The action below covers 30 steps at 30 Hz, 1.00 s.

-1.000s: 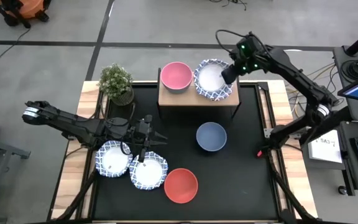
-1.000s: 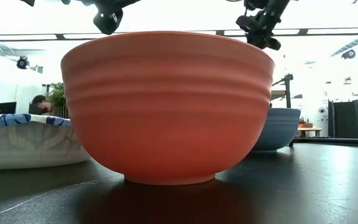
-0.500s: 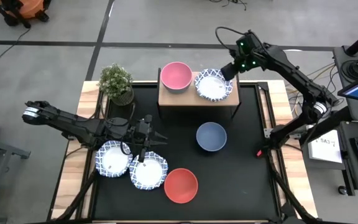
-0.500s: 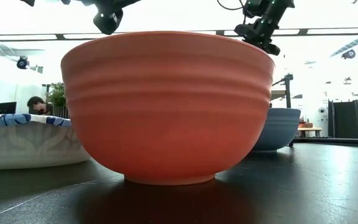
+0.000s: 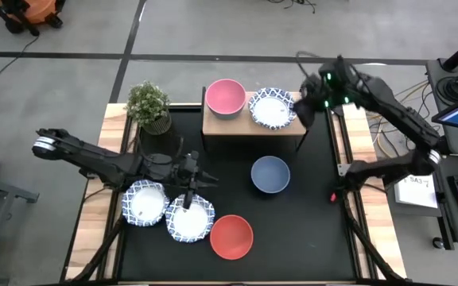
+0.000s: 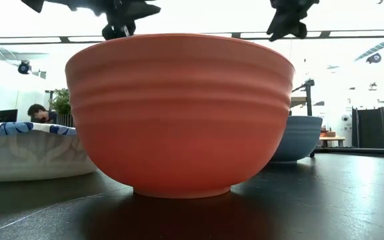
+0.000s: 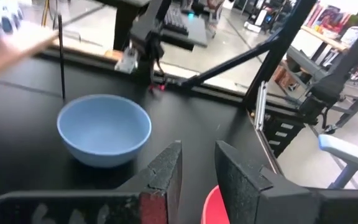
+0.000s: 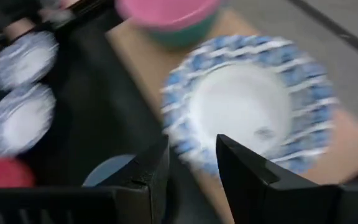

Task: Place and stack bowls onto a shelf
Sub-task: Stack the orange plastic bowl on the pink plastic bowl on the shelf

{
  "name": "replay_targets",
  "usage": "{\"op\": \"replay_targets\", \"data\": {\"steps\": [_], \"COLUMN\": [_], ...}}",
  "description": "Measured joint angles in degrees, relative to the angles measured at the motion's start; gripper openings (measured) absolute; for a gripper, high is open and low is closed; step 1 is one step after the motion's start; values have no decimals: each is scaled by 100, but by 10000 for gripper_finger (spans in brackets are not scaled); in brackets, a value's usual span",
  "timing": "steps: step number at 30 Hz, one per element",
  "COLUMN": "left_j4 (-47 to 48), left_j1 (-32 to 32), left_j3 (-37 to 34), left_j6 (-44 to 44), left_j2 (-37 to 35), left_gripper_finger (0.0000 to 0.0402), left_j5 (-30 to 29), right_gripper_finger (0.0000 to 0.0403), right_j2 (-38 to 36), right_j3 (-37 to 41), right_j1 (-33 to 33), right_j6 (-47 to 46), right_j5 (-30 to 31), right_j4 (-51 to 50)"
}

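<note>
We saw the shelf (image 5: 253, 119) lying long axis left-right, pink bowl (image 5: 224, 96) and patterned bowl (image 5: 273, 108) upright on it. Right end effector (image 5: 307, 110) hung beside it, released; left end effector (image 5: 191, 176) likewise, above 2 patterned bowls (image 5: 169, 210); rims blurred

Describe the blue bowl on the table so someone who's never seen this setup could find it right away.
Start at the wooden shelf at the table's far edge, then come forward onto the black mat. The blue bowl sits alone just in front of the shelf's right half. It is the only plain blue bowl; the nearby red bowl sits nearer the front edge.
</note>
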<state>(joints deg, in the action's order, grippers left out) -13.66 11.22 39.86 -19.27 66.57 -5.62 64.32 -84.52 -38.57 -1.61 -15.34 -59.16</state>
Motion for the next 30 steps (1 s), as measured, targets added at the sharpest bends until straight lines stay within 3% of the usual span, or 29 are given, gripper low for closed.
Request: {"op": "replay_targets", "data": {"steps": [5,12,16,23,26,30], "left_j4": [-300,161,1166,3598,4185,4239], "left_j1": [14,143,289,575,607,597], "left_j3": [2,435,1111,2652,3142,3442], "left_j6": [-236,-421,-428,-483,-549,-550], "left_j2": [589,1364,1885,2856,3169,3464], "left_gripper_finger": [97,167,191,194,194,194], "left_j5": [56,174,221,376,481,750], "right_gripper_finger": [111,100,102,101,100,102], "right_j2": [-905,-2062,-2468,-2808,-2831,-2818], "right_j3": [1170,2893,3688,4774,5103,5384], "right_j1": [1164,2643,3293,3987,4132,4222], "right_j6": [-537,-1270,-1440,-1506,-1503,-1431], "right_j5": [12,41,227,651,649,649], "right_j4": [686,2125,2826,3924,4447,4926]}}
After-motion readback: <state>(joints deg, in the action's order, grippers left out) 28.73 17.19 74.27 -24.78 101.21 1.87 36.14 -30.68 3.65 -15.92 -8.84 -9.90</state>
